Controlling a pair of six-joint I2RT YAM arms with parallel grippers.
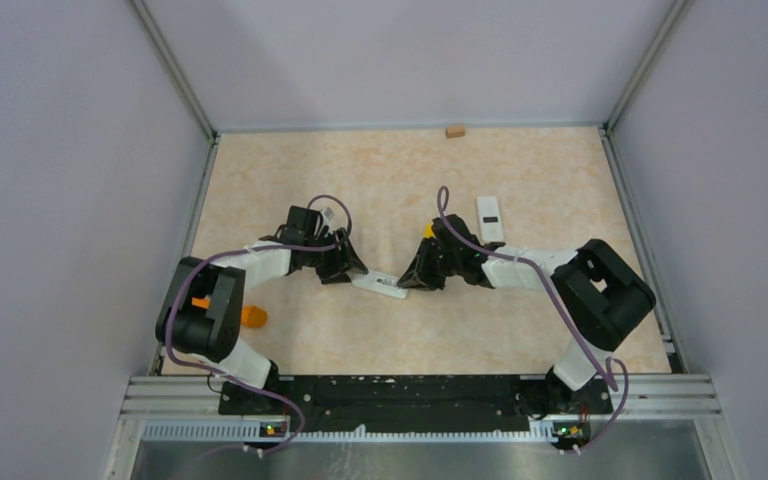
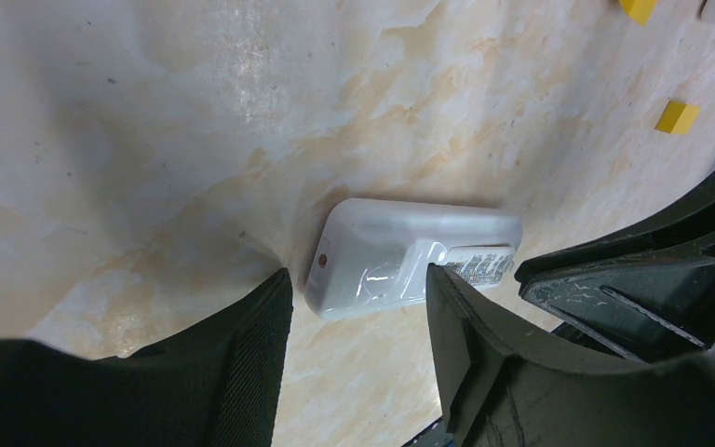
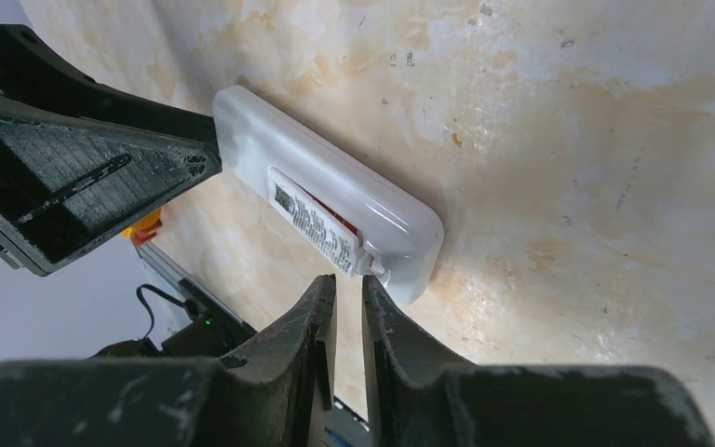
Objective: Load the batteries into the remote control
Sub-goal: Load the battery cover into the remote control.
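Observation:
The slim white remote control (image 1: 380,285) lies on the table between my two grippers. In the left wrist view the remote (image 2: 410,256) lies just past my left gripper (image 2: 358,277), which is open and empty, a fingertip on each side of its near end. In the right wrist view the remote (image 3: 335,196) shows a printed label and a reddish sliver beside it. My right gripper (image 3: 348,281) is shut to a narrow slit with nothing in it, its tips at the edge of the remote's label. No loose batteries show.
A white slab with a dark rectangle on it lies behind the right arm. A larger orange cylinder (image 1: 253,316) lies by the left arm. A yellow block (image 1: 428,230) sits by the right wrist and a tan block (image 1: 454,130) at the back wall.

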